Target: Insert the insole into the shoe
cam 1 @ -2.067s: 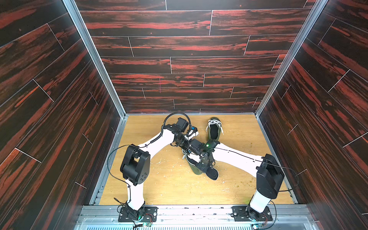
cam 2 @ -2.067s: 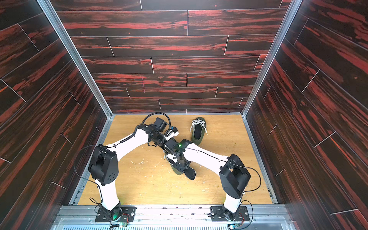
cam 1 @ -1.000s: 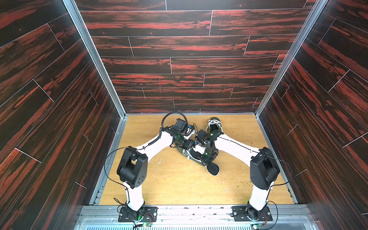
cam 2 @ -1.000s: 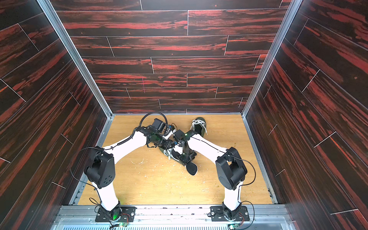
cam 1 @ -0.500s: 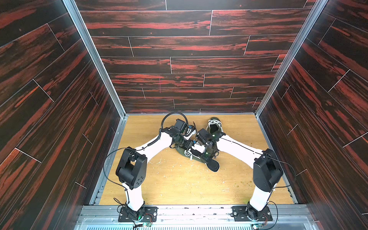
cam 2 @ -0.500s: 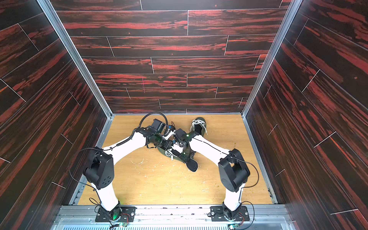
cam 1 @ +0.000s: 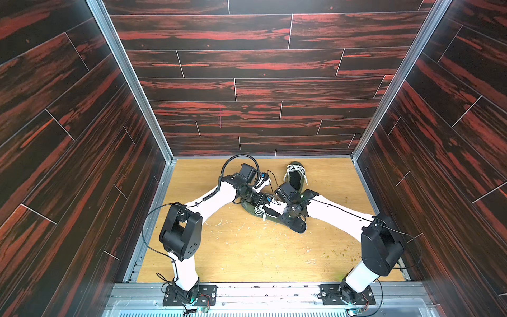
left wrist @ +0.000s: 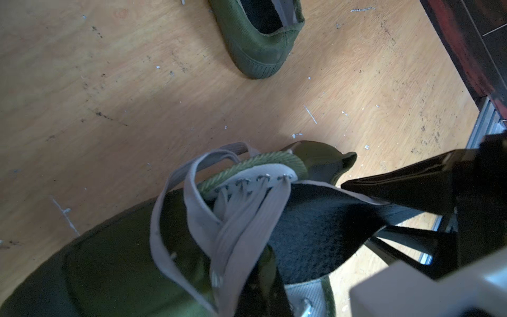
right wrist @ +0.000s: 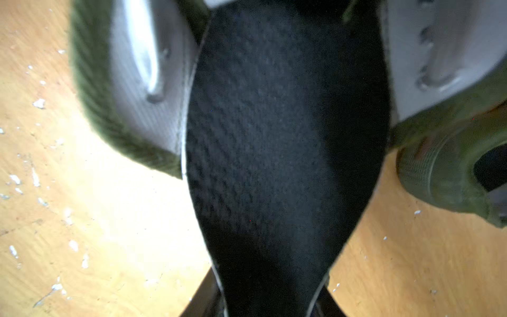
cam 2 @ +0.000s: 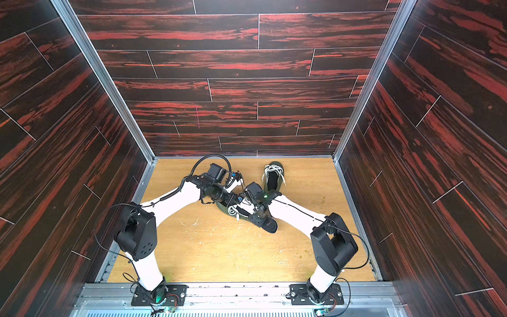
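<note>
Olive-green canvas marks your target: the shoe (cam 1: 247, 207) lies near the middle of the table (cam 1: 247, 260), with its toe toward the left edge and its heel opening turned toward the near right corner. Your left gripper (cam 1: 263, 201) reaches in over the laced part. Its fingers are drawn together on the shoe's upper, right beside the grey laces (left wrist: 241, 219). In the left wrist view you see only one dark finger (left wrist: 267, 277), pressed against the eyelet strip, and the laces hide its partner. The black insole (cam 1: 297, 226) is partly inside the shoe. Its front end disappears under the laces, while its textured middle and heel end stick out of the opening toward the near right corner. Both top views show that heel end reaching past the shoe. Your right gripper (cam 1: 285, 217) has this protruding part. In the left wrist view its glossy black fingers (left wrist: 411, 175) sit one on each side of the insole, touching it. In the right wrist view the insole fills the space between them. That view is blurred, so you cannot judge how hard they pinch. A second green shoe (cam 1: 295, 165) sits apart by the far edge, right of centre, with its toe toward the far edge and its white laces loose. Pale flecks dot the bare wood.
</note>
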